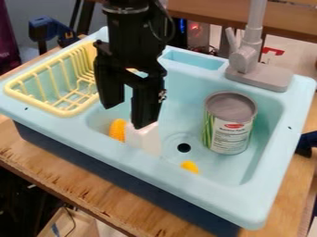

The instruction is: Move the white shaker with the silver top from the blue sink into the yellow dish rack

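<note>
Arm [127,28] drops in from top edge, roughly vertical, base cut off. Hand [126,115] points down over left part of blue sink [254,203], fingers spread, gap between them. White object [143,139] in sink, right under the fingertip nearer the can [229,122]; its top is partly covered, can't tell if touching. Orange bumpy thing [117,129] beside it, partly hidden. Yellow piece [190,166] near drain [184,147], lower part cut off by sink's front wall, can't identify. Can upright, right side.
</note>
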`<state>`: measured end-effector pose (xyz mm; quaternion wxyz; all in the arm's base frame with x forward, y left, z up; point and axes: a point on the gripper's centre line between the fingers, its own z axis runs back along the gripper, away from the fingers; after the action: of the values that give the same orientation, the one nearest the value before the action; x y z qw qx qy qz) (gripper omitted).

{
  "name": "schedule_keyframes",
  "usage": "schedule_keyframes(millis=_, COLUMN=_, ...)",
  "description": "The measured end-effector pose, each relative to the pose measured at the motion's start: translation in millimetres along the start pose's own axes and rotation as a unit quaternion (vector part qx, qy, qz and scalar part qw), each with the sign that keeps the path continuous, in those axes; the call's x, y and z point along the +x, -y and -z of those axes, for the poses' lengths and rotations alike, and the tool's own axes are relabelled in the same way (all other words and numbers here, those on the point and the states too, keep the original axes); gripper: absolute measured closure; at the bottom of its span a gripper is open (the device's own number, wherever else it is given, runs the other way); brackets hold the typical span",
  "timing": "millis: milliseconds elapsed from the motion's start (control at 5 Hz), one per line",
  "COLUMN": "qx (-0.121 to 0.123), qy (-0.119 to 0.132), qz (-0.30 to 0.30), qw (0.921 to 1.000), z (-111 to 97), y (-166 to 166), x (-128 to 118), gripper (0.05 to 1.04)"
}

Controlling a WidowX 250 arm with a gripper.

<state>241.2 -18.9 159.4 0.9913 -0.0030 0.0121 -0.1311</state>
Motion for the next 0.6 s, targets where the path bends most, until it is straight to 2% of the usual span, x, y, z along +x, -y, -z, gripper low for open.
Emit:
schedule_keyframes(millis=200, qx=-0.007, qy=-0.002, qz=0.0, qw=1.0, z=10.9, y=-6.5, x=6.9, gripper=0.079)
schedule_keyframes(millis=400, qx=-0.033, qy=-0.01, qz=0.021, qw=0.9992, z=24.7, y=-1.0, x=16.0, gripper=0.079)
schedule_keyframes(millis=600, qx=-0.057, qy=-0.006, qz=0.041, qw=0.9975, z=33.0, y=5.3, x=23.1, gripper=0.13)
